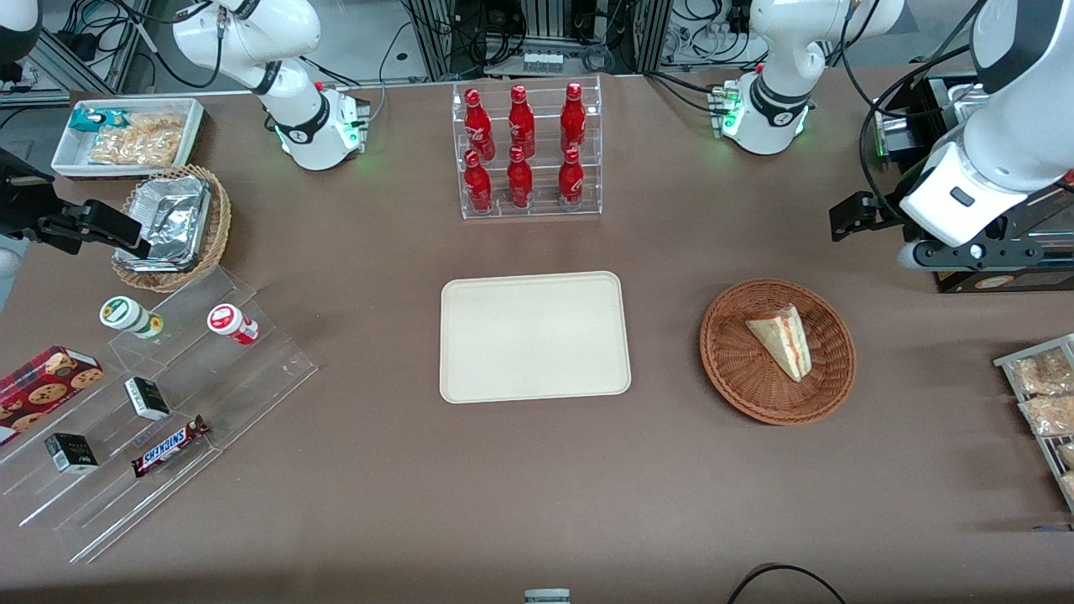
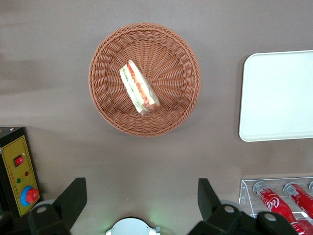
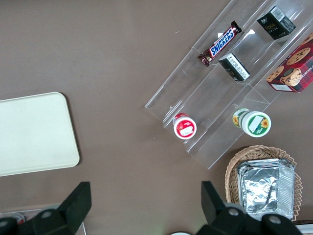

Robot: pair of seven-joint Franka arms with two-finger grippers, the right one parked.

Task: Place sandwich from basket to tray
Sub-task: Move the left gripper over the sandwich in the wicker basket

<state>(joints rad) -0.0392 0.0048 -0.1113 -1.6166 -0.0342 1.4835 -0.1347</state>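
A "SNICKERS" bar (image 1: 169, 446) lies on the clear acrylic steps (image 1: 159, 411) toward the parked arm's end of the desk (image 1: 537, 495), and red bottles (image 1: 520, 147) with white script stand in a clear rack. The sandwich (image 1: 783, 340), a pale wedge with red and green layers, lies in the round woven wicker basket (image 1: 738, 386). The flat, smooth cream tray (image 1: 534, 336) with rounded corners sits apart from it, bare brown desk between them. The hand (image 2: 142, 205) hangs above the desk beside the basket, fingers (image 2: 73, 198) spread wide, holding nothing
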